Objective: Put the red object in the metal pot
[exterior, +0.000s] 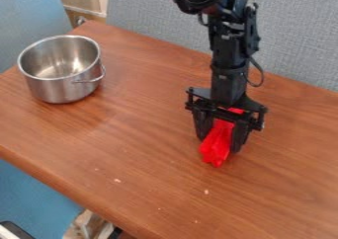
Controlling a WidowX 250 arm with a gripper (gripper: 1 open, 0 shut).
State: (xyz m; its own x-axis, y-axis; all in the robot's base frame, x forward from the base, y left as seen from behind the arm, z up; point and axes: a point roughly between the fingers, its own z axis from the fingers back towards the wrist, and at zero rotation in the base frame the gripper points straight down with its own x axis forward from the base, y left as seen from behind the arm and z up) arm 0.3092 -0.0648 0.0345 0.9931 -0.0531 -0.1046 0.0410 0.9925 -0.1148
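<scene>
Right now the gripper (222,134) is pinching its narrowed fingers onto the red object (218,146) at about four o'clock on the table (119,124). Lifting and carrying are remaining, since the metal pot (59,67) is sitting empty at ten o'clock, well apart.

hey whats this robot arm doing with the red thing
A single robot arm is reaching straight down over a red block on the wooden table. Its gripper has its fingers on either side of the block and looks closed around it, though the block is not clearly off the table. The metal pot it's meant to go into sits empty at the far left of the table, well away from the block.
</scene>
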